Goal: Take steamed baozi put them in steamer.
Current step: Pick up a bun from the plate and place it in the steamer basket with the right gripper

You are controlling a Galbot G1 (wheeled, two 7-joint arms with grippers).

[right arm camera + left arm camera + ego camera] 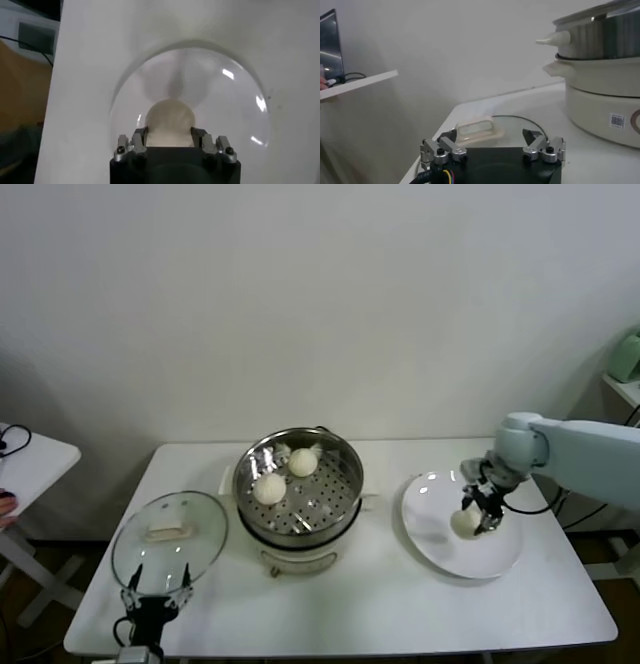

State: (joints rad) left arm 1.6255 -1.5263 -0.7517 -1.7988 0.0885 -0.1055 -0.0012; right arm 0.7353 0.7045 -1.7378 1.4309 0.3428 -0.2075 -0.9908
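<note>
The steamer (243, 484), a shiny steel pot on a cream base, stands mid-table with two steamed baozi (268, 489) (303, 462) on its perforated tray. To the right, on a white plate (440, 549), my right gripper (468, 522) is shut on another baozi (462, 524). In the right wrist view that off-white bun (169, 117) fills the gap between the fingers (141, 135), low over the plate (225, 100). My left gripper (157, 599) waits open at the table's front left, its fingertips over the near edge of the glass lid (170, 539).
The lid's cream handle (476, 127) lies just ahead of the left gripper (489, 135), with the steamer's base (605, 105) beside it. A small white side table (30, 459) stands at far left. The table's front edge runs close to the left gripper.
</note>
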